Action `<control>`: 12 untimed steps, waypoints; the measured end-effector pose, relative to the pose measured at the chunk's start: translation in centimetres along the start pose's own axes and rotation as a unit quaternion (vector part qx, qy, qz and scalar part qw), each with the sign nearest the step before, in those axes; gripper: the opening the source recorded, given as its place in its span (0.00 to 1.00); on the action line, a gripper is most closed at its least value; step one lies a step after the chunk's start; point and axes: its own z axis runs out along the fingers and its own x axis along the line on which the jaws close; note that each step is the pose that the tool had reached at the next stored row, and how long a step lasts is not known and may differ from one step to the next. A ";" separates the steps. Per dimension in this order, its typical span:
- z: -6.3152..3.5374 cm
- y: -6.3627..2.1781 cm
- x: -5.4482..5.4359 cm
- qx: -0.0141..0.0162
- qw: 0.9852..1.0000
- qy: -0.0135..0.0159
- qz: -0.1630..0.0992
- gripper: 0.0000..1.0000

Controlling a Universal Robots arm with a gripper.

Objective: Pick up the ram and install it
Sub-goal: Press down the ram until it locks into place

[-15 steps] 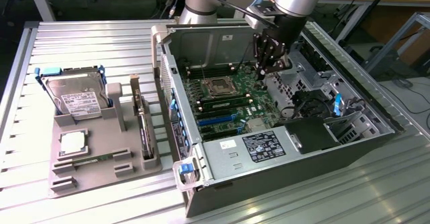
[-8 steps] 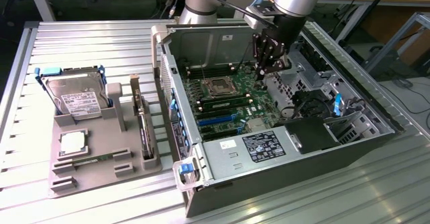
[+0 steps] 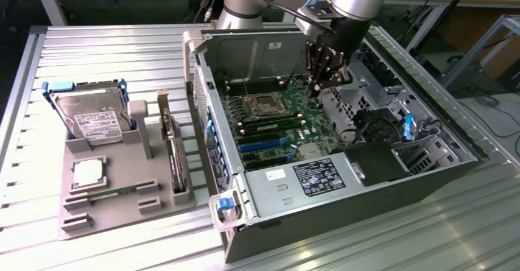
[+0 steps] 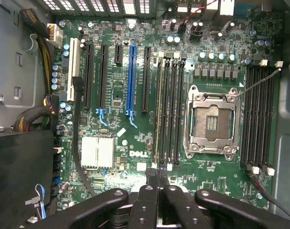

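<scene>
A thin green ram stick (image 3: 104, 193) lies flat in the front holder of the grey tray (image 3: 122, 213), at the exterior view's left. A second green stick (image 3: 272, 124) stands seated in a memory slot of the motherboard, seen edge-on as a yellowish strip (image 4: 159, 109). My gripper (image 3: 319, 90) hangs inside the open computer case, above the motherboard and beside the processor socket (image 3: 264, 105). Its black fingers (image 4: 150, 200) are pressed together, and the gripper (image 4: 158, 179) is shut with nothing visible between them. It is far from the tray.
The tray also carries a hard drive (image 3: 94, 116), a square silver-topped processor chip (image 3: 87, 172) and an upright expansion card (image 3: 168, 131). Black memory slots (image 4: 173, 109) flank the open socket (image 4: 212, 119), with another bank (image 4: 259, 114) beyond. The case walls (image 3: 243, 58) surround the gripper.
</scene>
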 end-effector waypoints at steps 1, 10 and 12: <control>0.00 0.00 0.0 0.000 1.000 0.000 0.000 0.11; 2.53 -0.15 -0.1 0.000 1.000 0.000 0.000 0.11; 2.98 -0.18 -0.1 0.000 1.000 0.000 0.000 0.11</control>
